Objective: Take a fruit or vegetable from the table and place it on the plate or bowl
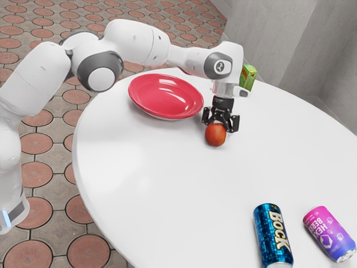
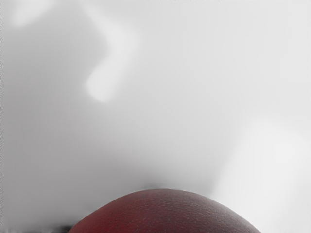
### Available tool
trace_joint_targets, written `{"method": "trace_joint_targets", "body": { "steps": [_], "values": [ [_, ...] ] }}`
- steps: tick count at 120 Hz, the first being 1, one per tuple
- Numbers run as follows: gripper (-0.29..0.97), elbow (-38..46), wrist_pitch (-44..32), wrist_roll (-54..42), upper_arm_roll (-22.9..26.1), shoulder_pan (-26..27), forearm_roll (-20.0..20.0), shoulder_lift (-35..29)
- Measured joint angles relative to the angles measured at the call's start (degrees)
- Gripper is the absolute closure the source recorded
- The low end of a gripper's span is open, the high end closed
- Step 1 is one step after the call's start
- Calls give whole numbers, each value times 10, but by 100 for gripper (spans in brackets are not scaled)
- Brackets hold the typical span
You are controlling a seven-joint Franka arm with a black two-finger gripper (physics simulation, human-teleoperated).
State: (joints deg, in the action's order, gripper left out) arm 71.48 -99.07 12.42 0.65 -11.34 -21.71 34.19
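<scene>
A round red-orange fruit [image 1: 215,135] rests on the white table [image 1: 167,167], just to the exterior view's right of a red bowl [image 1: 165,96]. My gripper [image 1: 221,126] points straight down over the fruit. It is open, its black fingers spread to either side of the fruit's top. In the wrist view the dark red fruit [image 2: 165,213] bulges up right under the hand, with white tabletop beyond it. The bowl holds nothing.
A small green carton [image 1: 247,77] stands behind my wrist near the table's far edge. A blue can [image 1: 273,234] and a pink can [image 1: 329,233] lie on their sides at the front right. The round table drops off to a tiled floor on the left.
</scene>
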Motion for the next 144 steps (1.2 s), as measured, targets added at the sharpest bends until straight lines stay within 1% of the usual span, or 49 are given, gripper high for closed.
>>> {"method": "trace_joint_targets", "body": {
  "steps": [8,30,35,50,59,70,90,112,119,133,144],
  "values": [
    [18,0,-1,5,2,0,2,-1],
    [19,1,-2,19,6,-2,4,-17],
    [20,10,-2,23,5,-3,5,-42],
    [19,72,-2,41,2,-8,13,-136],
    [21,100,-2,53,1,-32,18,-178],
    [21,123,-3,65,1,-68,21,-204],
    [21,129,-2,83,1,-126,23,-212],
    [21,136,-2,97,1,-193,24,-202],
    [19,137,-2,100,1,-211,24,-195],
    [18,136,-2,106,1,-238,23,-183],
    [18,135,-2,110,3,-240,30,-181]
  ]
}}
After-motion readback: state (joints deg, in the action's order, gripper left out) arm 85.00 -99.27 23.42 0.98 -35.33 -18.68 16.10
